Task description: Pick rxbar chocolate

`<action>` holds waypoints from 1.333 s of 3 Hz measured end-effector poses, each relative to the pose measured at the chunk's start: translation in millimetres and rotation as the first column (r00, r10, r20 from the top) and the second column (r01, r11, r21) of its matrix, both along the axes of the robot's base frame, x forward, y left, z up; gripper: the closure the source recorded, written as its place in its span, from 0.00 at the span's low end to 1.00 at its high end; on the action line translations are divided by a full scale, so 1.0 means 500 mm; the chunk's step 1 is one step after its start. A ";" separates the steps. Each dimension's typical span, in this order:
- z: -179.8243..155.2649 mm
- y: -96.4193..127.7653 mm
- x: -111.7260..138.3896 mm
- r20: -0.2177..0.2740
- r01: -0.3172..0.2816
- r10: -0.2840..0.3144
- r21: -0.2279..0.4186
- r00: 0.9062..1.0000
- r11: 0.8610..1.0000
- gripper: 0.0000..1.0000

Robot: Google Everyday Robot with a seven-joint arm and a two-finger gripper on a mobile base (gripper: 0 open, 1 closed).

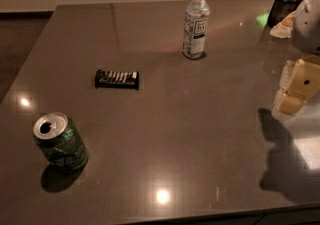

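The rxbar chocolate [117, 79] is a small flat black bar with white lettering, lying flat on the dark table [200, 134] left of centre. My gripper [296, 88] is at the right edge of the view, cream-coloured, hovering above the table far to the right of the bar. It holds nothing that I can see.
A green soda can [60, 141] stands at the front left, opened on top. A clear water bottle [195, 24] with a white cap stands at the back centre. A dark container [283, 6] and other items sit at the back right corner. The table's front edge runs along the bottom.
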State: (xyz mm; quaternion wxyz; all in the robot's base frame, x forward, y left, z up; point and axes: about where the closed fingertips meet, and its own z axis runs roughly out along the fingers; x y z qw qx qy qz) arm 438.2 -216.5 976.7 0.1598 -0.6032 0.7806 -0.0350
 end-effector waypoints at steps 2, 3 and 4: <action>0.003 0.027 0.025 0.015 -0.021 0.020 0.020 1.000 1.000 0.00; -0.002 0.063 0.060 0.027 -0.036 0.034 0.067 0.999 0.997 0.00; -0.015 0.117 0.111 0.029 -0.043 0.040 0.108 0.999 0.993 0.00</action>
